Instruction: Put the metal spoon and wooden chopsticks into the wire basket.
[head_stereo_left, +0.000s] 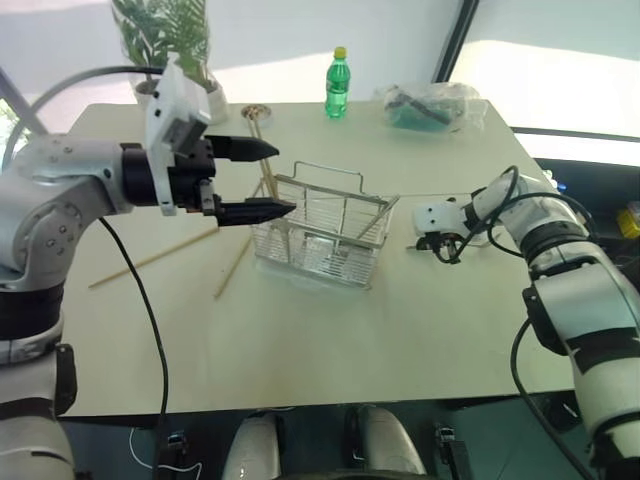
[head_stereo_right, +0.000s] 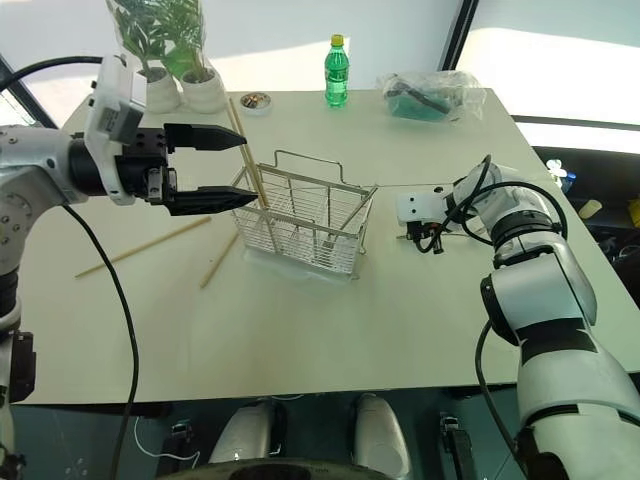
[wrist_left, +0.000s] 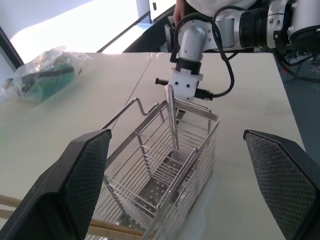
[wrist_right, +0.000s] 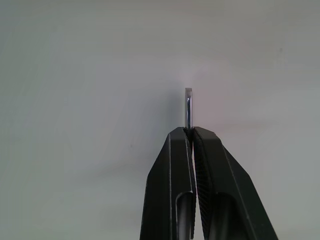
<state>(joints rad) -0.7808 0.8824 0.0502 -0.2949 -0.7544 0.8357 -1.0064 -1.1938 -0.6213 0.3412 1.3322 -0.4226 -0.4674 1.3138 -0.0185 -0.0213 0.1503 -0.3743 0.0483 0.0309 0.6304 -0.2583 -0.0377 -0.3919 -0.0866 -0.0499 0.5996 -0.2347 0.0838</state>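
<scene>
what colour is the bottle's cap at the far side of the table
Yellow, on a green bottle; it shows best in the left eye view.

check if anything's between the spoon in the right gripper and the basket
Nothing visible: bare table lies between the right gripper, shut on the spoon, and the basket. The open left gripper hovers at the basket's other side.

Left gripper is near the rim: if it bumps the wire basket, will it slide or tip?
The wire basket is open mesh, so probably light; on the smooth table a low nudge would likely slide it. A knock at the rim from the left gripper might tip it, given the wooden chopstick leaning at its corner.
</scene>
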